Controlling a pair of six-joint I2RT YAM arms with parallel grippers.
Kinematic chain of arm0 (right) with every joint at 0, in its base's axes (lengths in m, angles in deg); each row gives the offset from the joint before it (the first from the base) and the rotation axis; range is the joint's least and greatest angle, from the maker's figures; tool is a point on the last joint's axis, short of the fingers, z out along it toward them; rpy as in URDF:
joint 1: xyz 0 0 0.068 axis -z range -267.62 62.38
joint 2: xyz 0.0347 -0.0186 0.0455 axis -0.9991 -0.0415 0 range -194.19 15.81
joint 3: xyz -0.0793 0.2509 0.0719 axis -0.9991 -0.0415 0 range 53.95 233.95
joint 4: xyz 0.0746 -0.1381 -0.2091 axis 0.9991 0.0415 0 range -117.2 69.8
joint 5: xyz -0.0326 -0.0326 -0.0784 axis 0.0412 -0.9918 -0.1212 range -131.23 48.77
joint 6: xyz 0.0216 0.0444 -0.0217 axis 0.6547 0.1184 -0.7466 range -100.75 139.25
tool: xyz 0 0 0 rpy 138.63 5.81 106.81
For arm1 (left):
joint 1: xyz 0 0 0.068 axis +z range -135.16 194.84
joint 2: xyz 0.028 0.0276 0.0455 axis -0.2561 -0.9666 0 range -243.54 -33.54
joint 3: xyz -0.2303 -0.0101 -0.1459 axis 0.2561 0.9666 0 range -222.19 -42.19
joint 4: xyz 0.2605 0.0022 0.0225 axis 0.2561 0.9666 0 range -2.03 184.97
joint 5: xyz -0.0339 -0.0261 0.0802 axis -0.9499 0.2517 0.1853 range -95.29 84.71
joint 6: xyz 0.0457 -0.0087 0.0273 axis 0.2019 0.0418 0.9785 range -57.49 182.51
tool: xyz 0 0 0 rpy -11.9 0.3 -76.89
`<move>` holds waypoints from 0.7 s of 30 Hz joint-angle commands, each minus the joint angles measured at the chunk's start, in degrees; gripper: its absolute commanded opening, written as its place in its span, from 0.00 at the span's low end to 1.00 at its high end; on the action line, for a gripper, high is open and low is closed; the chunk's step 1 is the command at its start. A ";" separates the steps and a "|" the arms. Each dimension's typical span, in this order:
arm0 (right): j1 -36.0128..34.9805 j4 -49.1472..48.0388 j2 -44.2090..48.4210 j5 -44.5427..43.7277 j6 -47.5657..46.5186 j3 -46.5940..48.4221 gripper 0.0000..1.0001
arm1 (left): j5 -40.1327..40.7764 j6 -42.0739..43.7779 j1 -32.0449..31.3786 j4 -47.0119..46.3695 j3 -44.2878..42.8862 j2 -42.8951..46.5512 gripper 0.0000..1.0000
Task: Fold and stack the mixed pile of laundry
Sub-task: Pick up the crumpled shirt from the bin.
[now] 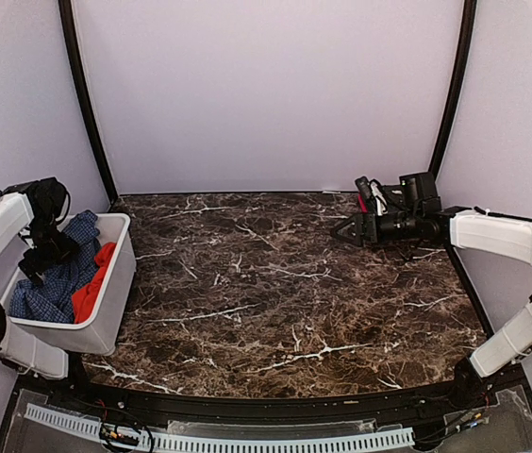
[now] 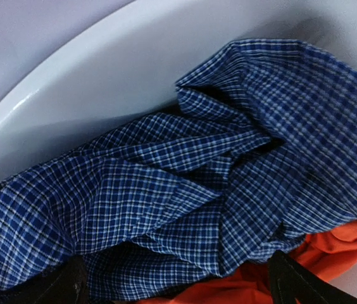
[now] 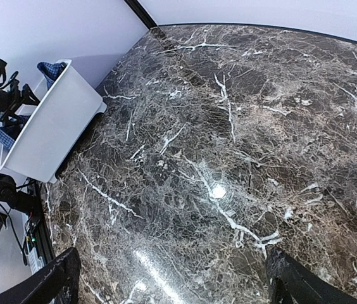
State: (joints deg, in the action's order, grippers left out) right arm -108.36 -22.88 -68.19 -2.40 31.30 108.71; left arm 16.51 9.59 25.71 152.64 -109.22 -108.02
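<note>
The mixed laundry pile lies in a white basket [image 1: 118, 283] at the table's left edge. It is a crumpled blue-and-white checked shirt [image 1: 57, 285] [image 2: 166, 190] with a bright orange-red shirt [image 1: 92, 287] [image 2: 333, 248] beside and partly under it. My left gripper [image 1: 36, 264] [image 2: 178, 285] hangs open just above the checked cloth, its dark fingertips [image 2: 69, 284] on either side of a fold, holding nothing. Over the bare marble at the back right, my right gripper [image 1: 347, 229] [image 3: 175, 282] is open and empty, far from the basket.
The basket's smooth white wall [image 2: 102, 76] curves close behind the cloth. Dark veined marble [image 1: 275, 283] stretches from the basket to the right arm. In the right wrist view the basket [image 3: 58, 120] stands at the far left. Grey walls enclose the table.
</note>
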 commanded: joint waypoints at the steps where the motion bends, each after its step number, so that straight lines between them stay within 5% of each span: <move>1: 0.23 -2.47 -0.76 1.07 -0.28 0.87 0.98 | 0.41 -4.36 1.88 0.29 3.02 -3.02 0.99; 9: 0.73 -2.21 -1.11 0.91 -0.63 0.78 0.98 | -5.46 -2.53 3.79 -13.15 8.95 -12.68 0.99; 12: 0.89 -2.09 -0.89 0.81 -0.60 0.90 0.98 | -7.56 -1.69 4.09 -17.25 10.55 -16.33 0.89; 19: 0.88 -1.26 0.51 0.97 -0.03 1.12 0.99 | -4.55 0.40 4.21 -17.16 12.28 -2.17 0.11; 21: 0.88 -1.51 0.81 1.25 0.38 0.95 0.98 | -2.75 1.72 4.18 -15.78 11.08 4.40 0.02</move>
State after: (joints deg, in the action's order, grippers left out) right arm -107.81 -23.10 -68.85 -2.00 31.32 108.71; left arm 10.88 8.82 29.58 135.44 -97.04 -116.70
